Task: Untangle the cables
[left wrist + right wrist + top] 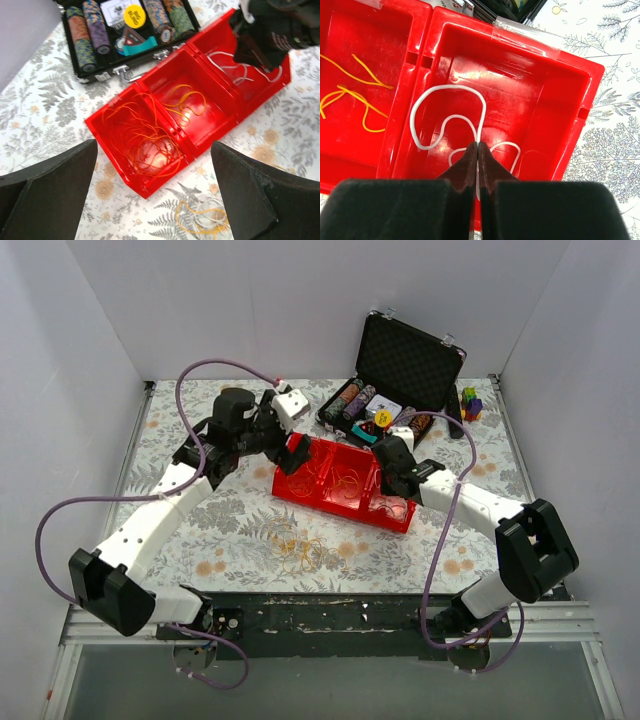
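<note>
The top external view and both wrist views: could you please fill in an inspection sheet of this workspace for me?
Surface: floral-patterned table.
Job's things: loose tangle on the table; red three-compartment bin holding orange strands, yellow strands and white strands in separate compartments.
Clutter: open poker-chip case; small coloured blocks beside it.
Grippers: left gripper open above the bin; right gripper shut on one white strand.
Cables: purple arm hoses looping free.
Surroundings: white walls; black mounting rail.

the white cable (446,86) is hidden lower down where it is pinched in the right gripper (478,146). the loose tangle (202,221) on the table (40,110) is cut off by the lower edge of the left wrist view; its strands cannot be separated from above.
</note>
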You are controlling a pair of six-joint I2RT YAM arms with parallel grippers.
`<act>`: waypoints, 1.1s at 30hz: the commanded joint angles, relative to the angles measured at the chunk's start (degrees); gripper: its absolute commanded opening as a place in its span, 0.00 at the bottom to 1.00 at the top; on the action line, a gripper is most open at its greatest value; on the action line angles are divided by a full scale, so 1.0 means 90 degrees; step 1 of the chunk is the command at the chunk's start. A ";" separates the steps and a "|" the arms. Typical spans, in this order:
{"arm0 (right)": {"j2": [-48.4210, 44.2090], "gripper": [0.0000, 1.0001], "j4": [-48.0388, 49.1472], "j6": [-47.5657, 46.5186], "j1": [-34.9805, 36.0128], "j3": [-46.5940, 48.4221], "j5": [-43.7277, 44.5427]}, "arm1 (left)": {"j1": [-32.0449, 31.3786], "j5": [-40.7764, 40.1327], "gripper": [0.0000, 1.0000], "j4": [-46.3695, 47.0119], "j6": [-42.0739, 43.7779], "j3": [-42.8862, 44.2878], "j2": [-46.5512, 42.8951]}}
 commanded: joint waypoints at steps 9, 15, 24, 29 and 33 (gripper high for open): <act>-0.1087 0.62 -0.0040 -0.0247 -0.0019 0.0558 -0.0302 | -0.0001 0.0824 0.98 -0.1257 0.0311 -0.0963 -0.1075; -0.1254 0.65 -0.0226 -0.0442 -0.0019 0.0920 -0.0468 | 0.0087 0.0688 0.98 -0.1072 -0.0187 -0.0758 -0.0743; -0.1624 0.64 -0.0072 -0.0870 0.0010 0.0872 -0.1042 | 0.0563 0.0862 0.98 -0.0778 -0.0685 -0.0417 -0.0382; -0.1996 0.71 0.0593 -0.2110 0.0467 0.0511 -0.3599 | 0.1940 0.1536 0.98 -0.0827 -0.0940 -0.0377 0.0077; -0.1793 0.73 0.0556 -0.2483 0.1502 0.0519 -0.3916 | 0.2624 0.1858 0.98 -0.0701 -0.0900 -0.0728 0.0009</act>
